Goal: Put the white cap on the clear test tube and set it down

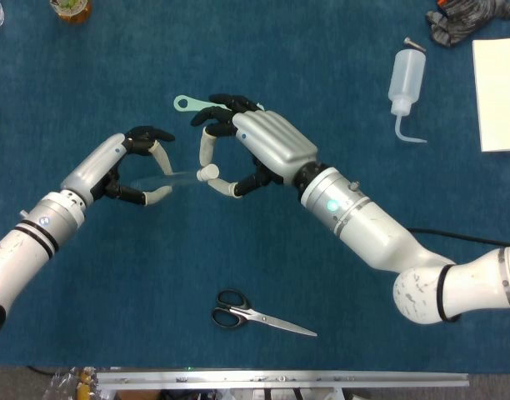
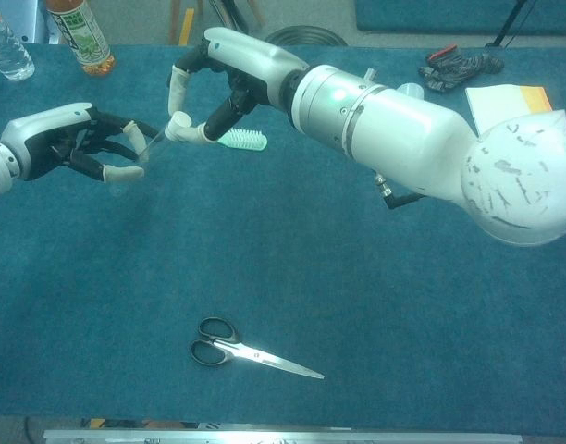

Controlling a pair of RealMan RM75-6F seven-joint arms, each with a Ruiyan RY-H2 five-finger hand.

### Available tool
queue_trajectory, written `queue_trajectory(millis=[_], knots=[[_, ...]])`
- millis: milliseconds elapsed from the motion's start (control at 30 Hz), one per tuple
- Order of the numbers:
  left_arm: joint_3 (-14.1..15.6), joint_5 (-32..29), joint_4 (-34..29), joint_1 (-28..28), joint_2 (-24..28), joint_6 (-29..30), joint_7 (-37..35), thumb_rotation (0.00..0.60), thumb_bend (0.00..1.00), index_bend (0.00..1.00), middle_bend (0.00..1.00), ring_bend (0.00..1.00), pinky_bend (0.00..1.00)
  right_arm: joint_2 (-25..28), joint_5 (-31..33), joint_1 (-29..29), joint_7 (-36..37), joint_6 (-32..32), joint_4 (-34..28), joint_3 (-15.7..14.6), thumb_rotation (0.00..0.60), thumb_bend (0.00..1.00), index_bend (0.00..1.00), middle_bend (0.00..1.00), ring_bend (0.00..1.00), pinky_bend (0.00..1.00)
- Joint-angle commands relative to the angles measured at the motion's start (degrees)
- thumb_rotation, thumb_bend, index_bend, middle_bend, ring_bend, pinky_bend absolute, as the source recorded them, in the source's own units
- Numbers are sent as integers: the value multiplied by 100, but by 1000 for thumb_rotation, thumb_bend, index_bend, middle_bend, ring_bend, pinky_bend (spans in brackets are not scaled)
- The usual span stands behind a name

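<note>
My left hand (image 1: 126, 169) (image 2: 75, 143) pinches a clear test tube (image 1: 162, 178) (image 2: 146, 148), held at a slant above the blue table with its mouth toward the right. My right hand (image 1: 253, 150) (image 2: 229, 79) pinches a small white cap (image 1: 207, 172) (image 2: 178, 125) between thumb and a finger. The cap sits right at the tube's open end; whether it is seated on the tube is not clear. The tube's glass is faint against the cloth in both views.
A mint-green brush (image 1: 185, 102) (image 2: 240, 139) lies behind the right hand. Black-handled scissors (image 1: 255, 312) (image 2: 246, 347) lie near the front edge. A white squeeze bottle (image 1: 405, 87), dark gloves (image 1: 463, 18) and pale paper (image 1: 498, 83) sit at far right. Drink bottles (image 2: 79, 32) stand at the back left.
</note>
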Motion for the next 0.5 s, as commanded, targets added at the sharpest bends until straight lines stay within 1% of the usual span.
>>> queue_trajectory(millis=[33,267,333,500], knots=[[-9,2,6,7,6,-4,-17,599,344,607,170,0,163,-6,-2,2,3,-5,11,-3,600,288,602,242,0,15],[-15,26,12,27,19,-15,-47,598,344,607,170,0,163,-10,-48,-5,5,-25,18,-24,600,286,602,239,0,15],[-17,31,20,28,16,-26,-60,599,344,607,170,0,163,4,-74,-15,16,-37,15,-29,600,284,582,232,0,15],[-24,41,43,27,9,-47,-81,599,344,608,170,0,163,18,-163,-55,89,-60,30,-24,600,276,492,216,0,15]])
